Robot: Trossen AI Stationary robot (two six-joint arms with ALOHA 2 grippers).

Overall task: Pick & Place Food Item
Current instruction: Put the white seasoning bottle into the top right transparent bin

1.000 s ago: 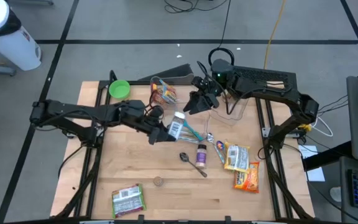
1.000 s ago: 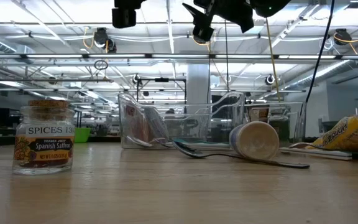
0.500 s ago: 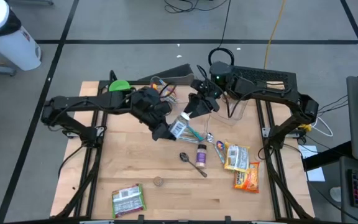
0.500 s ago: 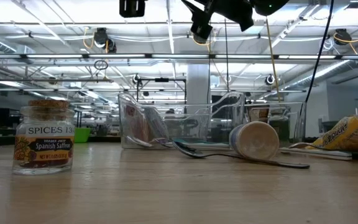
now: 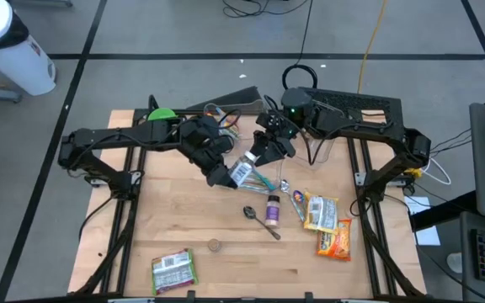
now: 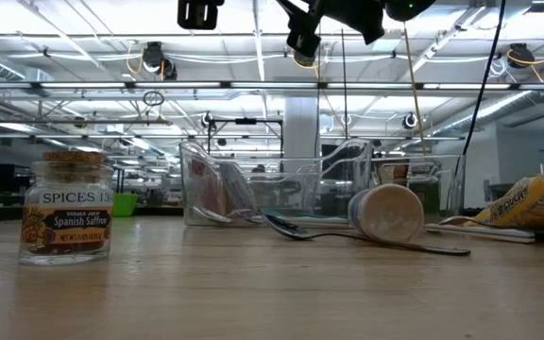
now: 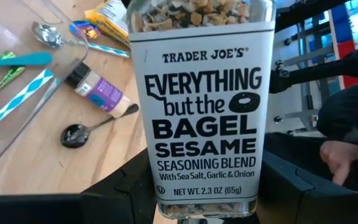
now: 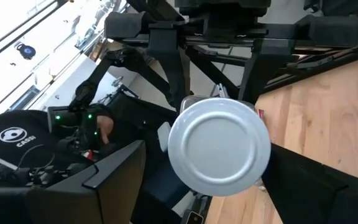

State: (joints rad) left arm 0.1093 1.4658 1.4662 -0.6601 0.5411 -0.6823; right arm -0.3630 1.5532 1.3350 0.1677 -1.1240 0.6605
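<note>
- Hardly shifted since a second ago, near the centre of the table: left gripper [image 5: 229, 175], now just short of the right gripper [image 5: 259, 157].
- Clamped partway shut on the bagel seasoning jar [image 5: 241, 172], held in the air above the clear tray [image 5: 263, 178].
- Spread wide and empty, right gripper facing the jar's white lid [image 8: 219, 148], close but not gripping.
- Lying on the wooden table [image 5: 192, 219] below: spoon [image 5: 261, 220], small spice bottle [image 5: 273, 209].

Near half of the table [image 5: 183, 219] lies mostly bare; spoon [image 5: 261, 220], purple-labelled spice bottle [image 5: 273, 207] and snack packets [image 5: 325, 224] crowd the right; clear containers [image 5: 310, 151] block the far edge.
</note>
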